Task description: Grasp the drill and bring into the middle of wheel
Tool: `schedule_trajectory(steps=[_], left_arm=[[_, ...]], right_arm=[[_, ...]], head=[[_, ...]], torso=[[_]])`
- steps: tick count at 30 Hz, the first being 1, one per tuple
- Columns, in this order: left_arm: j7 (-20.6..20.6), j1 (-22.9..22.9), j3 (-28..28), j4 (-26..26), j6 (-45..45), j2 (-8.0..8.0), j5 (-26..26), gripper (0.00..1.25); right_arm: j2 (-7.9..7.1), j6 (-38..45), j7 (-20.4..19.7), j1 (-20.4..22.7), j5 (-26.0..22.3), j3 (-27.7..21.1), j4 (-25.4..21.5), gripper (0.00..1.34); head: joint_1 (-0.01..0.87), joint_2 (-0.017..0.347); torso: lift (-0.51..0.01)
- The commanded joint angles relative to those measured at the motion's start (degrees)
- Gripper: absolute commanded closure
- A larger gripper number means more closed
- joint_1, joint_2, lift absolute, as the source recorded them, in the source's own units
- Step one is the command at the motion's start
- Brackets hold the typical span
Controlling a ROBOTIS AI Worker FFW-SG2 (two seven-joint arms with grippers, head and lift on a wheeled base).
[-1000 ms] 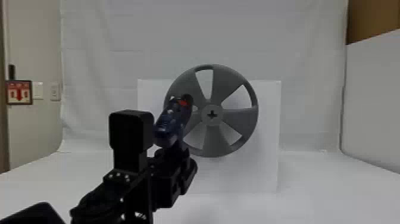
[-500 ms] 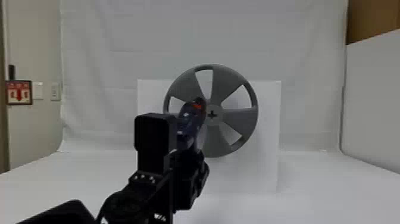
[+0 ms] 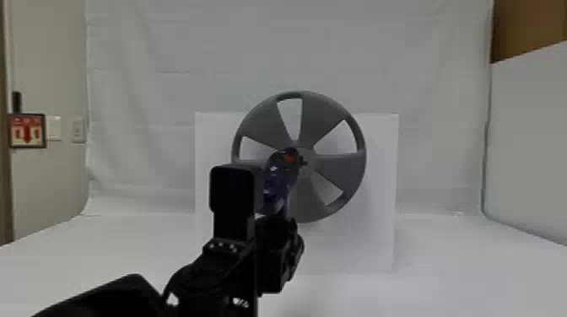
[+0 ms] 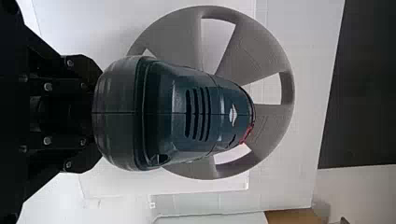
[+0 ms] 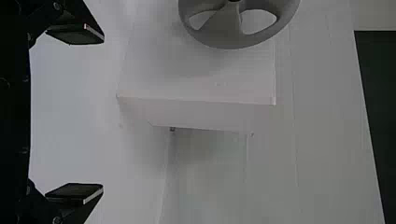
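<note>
In the head view my left gripper (image 3: 276, 248) is raised in front of the grey wheel (image 3: 337, 162), shut on the dark blue drill (image 3: 276, 185). The drill's upper end, with a red mark, overlaps the wheel's hub from the left; whether it touches cannot be told. From the left wrist, the gripper (image 4: 88, 113) holds the drill (image 4: 201, 112), whose body hides the hub of the wheel (image 4: 261, 51). My right gripper (image 5: 77, 114) stands open with nothing between its fingers, and part of the wheel (image 5: 229, 32) lies beyond it in the right wrist view.
The wheel is mounted upright on a white box (image 3: 379, 189), which stands on the white table (image 3: 447, 261). White cloth (image 3: 211, 55) hangs behind it, and a white panel (image 3: 531, 139) borders the right side.
My left gripper has moved right with the drill in it, from the wheel's left edge to the hub. The wheel has stayed in place.
</note>
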Motion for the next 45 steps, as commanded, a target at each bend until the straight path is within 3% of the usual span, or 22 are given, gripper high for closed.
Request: schedule_trajectory(steps=[1, 25, 45], left_arm=[[-0.55, -0.86, -0.16, 2.21, -0.36, -0.58, 0.48, 1.2], [-2.57, -3.06, -0.51, 9.94, -3.26, -1.19, 1.01, 1.2], [-3.19, -4.29, -0.51, 11.7, -3.78, -1.37, -0.31, 1.2]], right_arm=[[-0.05, 0.08, 0.0, 0.01, 0.09, 0.09, 0.0, 0.17], [-0.13, 0.35, 0.0, 0.01, 0.7, 0.62, 0.0, 0.17], [-0.22, 0.52, 0.0, 0.18, 0.97, 0.88, 0.0, 0.17]], head=[[0.054, 0.031], [0.054, 0.031], [0.054, 0.031]], torso=[[-0.403], [-0.403], [-0.403]])
